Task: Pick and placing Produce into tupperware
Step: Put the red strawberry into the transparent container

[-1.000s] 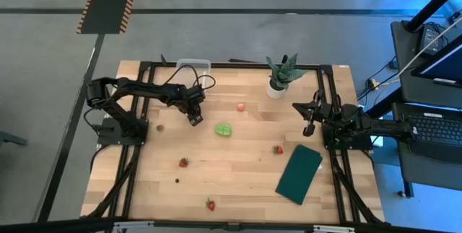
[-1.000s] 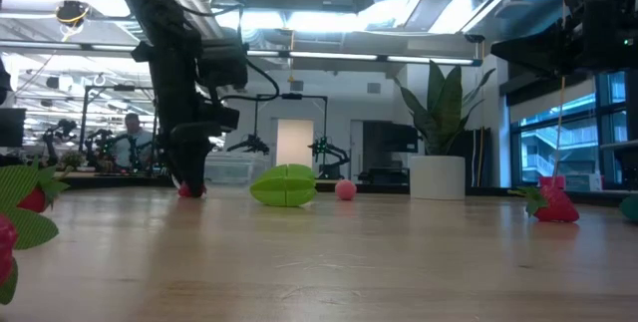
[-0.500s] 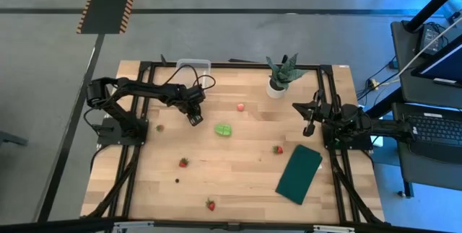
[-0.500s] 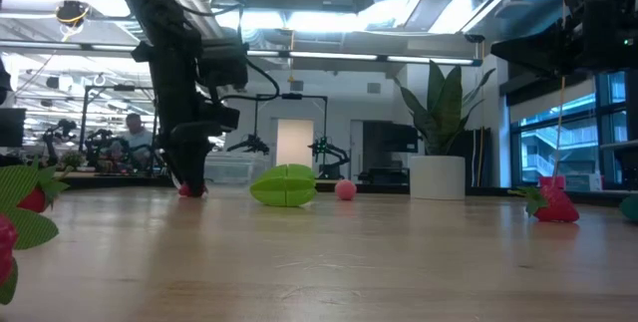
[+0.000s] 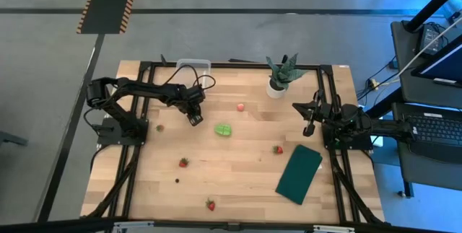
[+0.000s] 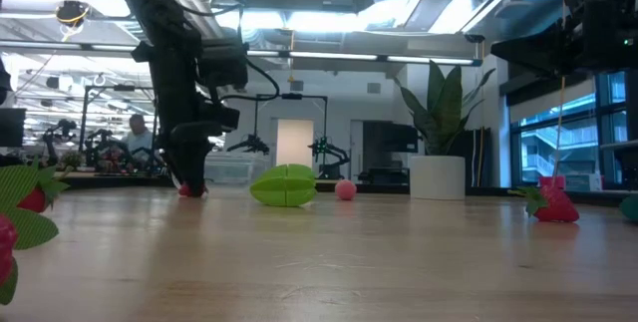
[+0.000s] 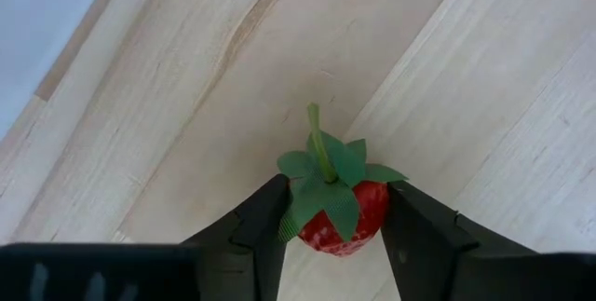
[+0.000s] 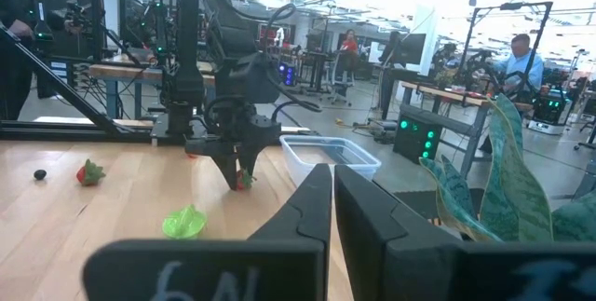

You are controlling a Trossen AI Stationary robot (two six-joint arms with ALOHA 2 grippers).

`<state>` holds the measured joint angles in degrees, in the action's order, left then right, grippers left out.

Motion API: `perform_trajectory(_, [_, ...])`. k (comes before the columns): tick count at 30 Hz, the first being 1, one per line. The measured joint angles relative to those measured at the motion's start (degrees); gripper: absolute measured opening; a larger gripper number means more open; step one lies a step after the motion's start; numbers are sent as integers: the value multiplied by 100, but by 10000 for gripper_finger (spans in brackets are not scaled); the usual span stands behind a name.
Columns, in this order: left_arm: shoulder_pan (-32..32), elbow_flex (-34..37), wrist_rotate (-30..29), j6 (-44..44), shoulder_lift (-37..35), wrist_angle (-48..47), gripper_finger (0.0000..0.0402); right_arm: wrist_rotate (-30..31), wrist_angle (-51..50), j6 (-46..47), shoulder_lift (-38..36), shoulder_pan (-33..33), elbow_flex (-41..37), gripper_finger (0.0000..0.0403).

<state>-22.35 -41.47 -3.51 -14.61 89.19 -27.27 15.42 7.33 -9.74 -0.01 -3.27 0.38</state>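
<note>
on the table (image 5: 245, 182), five strawberries (image 5: 278, 149), one in the left gripper (image 5: 195, 120).

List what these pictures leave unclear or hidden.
- High view: the strawberry in the left hand is hidden beneath that hand.
- Low view: the tupperware is a faint shape behind the left arm.
- Low view: the nearest strawberry is blurred and cut off by the picture's edge.
- High and low views: the tupperware's contents cannot be made out.
</note>
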Motion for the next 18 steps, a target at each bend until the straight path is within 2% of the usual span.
perform_trajectory(10, [0,-30,0,2,6,-61,139,1,0,0,0,1,0,22])
perform_trajectory(18, [-2,-784,-19,273,24,-1120,150,2,0,0,1,0,-1,22])
